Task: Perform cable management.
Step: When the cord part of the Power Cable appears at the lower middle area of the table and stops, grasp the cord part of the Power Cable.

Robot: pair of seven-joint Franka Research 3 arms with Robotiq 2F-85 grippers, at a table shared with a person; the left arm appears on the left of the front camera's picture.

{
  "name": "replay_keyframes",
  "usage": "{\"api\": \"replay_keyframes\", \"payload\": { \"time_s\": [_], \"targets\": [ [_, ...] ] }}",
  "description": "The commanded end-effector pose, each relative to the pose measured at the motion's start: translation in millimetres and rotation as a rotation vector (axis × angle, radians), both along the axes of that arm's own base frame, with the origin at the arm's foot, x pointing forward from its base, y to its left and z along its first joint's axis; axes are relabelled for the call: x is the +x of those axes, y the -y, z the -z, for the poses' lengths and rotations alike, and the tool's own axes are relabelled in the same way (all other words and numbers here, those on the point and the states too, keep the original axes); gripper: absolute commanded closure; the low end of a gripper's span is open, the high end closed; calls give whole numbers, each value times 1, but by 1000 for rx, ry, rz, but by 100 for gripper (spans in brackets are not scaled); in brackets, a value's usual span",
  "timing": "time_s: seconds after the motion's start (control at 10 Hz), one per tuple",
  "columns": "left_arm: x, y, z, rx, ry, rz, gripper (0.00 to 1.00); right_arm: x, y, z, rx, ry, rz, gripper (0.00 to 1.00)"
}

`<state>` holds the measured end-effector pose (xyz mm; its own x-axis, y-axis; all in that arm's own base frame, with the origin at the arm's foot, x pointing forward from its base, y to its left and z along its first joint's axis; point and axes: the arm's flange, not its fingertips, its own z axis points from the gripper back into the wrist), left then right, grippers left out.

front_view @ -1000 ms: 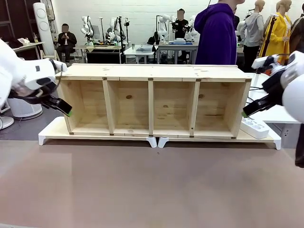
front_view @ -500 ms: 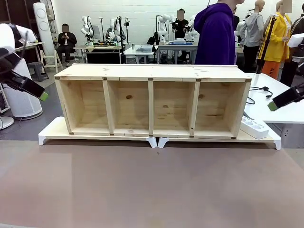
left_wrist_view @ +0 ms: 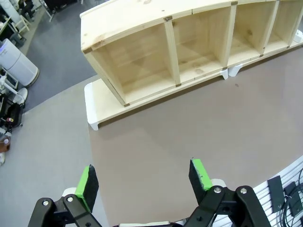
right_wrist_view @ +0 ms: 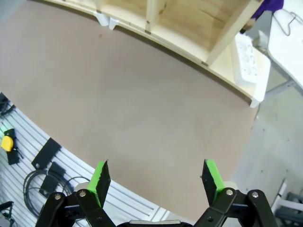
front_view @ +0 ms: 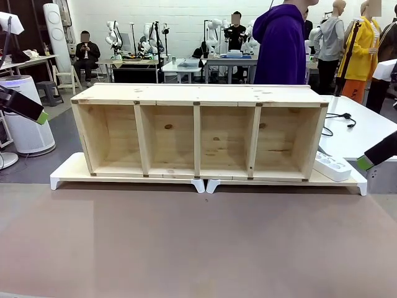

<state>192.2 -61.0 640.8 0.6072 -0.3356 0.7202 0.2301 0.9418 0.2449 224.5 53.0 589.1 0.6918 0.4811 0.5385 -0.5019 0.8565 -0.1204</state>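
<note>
The cable [front_view: 339, 116] is a thin black cord lying on the white side table [front_view: 360, 133] at the right, and its small plug [front_view: 351, 125] points toward the table's middle. In the left wrist view my left gripper [left_wrist_view: 143, 178] is open, high over the brown table's left front part, with nothing between its green pads. One of its fingers [front_view: 28, 108] shows at the far left of the front view. My right gripper [right_wrist_view: 156, 176] is open and empty, above the table's right front edge. One of its fingers [front_view: 375, 155] hangs to the right of the power strip, below the cable.
A long wooden shelf [front_view: 198, 133] with several open bays stands on white risers [front_view: 205, 184] across the brown table [front_view: 198, 242]. A white power strip [front_view: 332, 166] lies at the shelf's right end. A person in a purple hoodie [front_view: 282, 43] stands behind the shelf. Coiled black cords [right_wrist_view: 28, 189] hang below the table's front edge.
Both arms have drawn away from the shelf's ends. The left gripper went up and out to the left, the right one out to the right. Both stayed open.
</note>
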Motion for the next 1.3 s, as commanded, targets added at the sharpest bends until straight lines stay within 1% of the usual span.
{"api": "replay_keyframes", "payload": {
  "time_s": [0.0,1.2],
  "targets": [
    [11,-1,2,9,-3,18,0,2,0,2,-1,-6,1,0],
    [11,-1,2,9,-3,18,0,2,0,2,-1,-6,1,0]
  ]
}}
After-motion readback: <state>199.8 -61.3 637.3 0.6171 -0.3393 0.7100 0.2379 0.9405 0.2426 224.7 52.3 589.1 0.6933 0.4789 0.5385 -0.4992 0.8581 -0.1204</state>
